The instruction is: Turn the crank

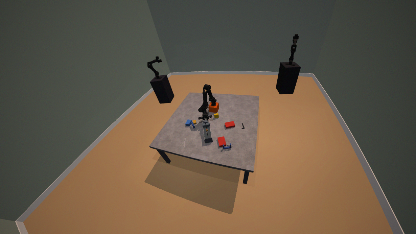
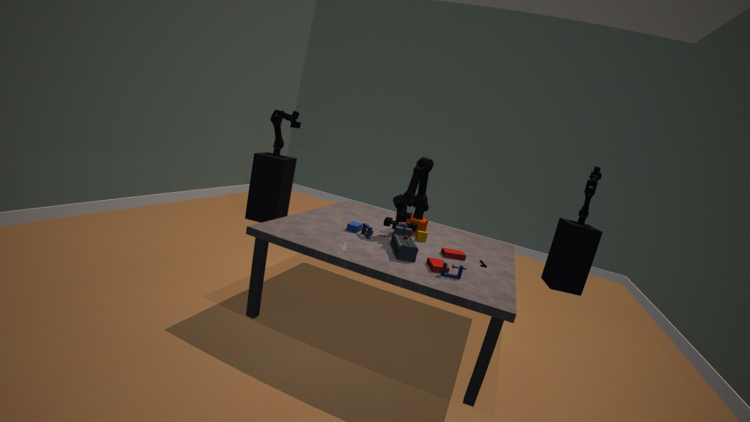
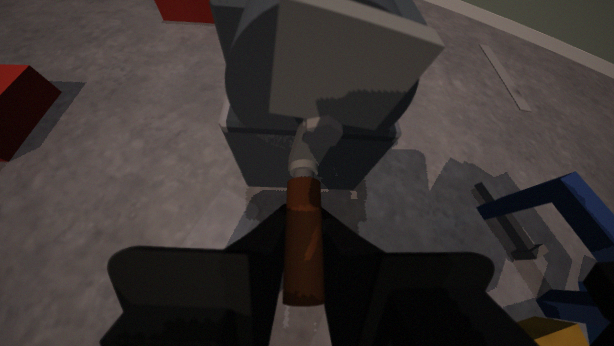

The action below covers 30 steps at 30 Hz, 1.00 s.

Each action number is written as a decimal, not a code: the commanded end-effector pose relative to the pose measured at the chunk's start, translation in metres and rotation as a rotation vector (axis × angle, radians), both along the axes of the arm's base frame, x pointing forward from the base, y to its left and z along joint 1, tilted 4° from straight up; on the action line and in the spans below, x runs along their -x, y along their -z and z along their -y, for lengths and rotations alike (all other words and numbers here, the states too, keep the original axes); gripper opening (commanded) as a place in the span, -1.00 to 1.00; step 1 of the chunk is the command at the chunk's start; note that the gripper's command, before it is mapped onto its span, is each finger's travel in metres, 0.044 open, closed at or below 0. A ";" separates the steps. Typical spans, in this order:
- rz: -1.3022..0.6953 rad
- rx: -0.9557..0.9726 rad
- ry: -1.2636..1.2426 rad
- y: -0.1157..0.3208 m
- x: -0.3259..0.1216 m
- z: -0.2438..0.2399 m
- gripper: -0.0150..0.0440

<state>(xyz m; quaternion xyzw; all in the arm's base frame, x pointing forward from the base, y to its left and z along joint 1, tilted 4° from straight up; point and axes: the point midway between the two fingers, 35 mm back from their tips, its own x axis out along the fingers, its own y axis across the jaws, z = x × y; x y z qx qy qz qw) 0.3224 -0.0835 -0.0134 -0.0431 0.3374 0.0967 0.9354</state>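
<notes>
The crank handle (image 3: 304, 245) is an orange-brown cylinder between my fingertips. My gripper (image 3: 300, 211) is shut on it. A short grey crank arm (image 3: 302, 152) joins the handle to the hub (image 3: 324, 131), below a pale grey block (image 3: 345, 60) on the machine's end. The machine (image 1: 208, 140) (image 2: 405, 252) (image 3: 300, 160) is a long dark grey housing, with my arm reaching its end from the orange base's side. A small orange and dark detail (image 1: 206, 130) (image 2: 405, 237) shows on its top. The red pointer and brass zero marks are too small to tell apart, so their alignment cannot be read.
Blue clamps (image 1: 193, 125) (image 1: 227, 147) (image 3: 560, 190) lie on both sides of the machine. Red blocks (image 1: 229, 124) (image 1: 221, 141), a blue block (image 1: 188, 122), a yellow block (image 1: 216, 115), a dark angled tool (image 1: 243, 125) and a pale strip (image 1: 184, 142) (image 3: 504, 77) lie around it.
</notes>
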 end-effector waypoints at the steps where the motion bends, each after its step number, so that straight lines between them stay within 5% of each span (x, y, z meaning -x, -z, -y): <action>1: 0.000 -0.017 -0.019 -0.001 0.002 -0.009 -0.49; 30: 0.000 -0.018 -0.019 -0.032 0.009 -0.026 -0.49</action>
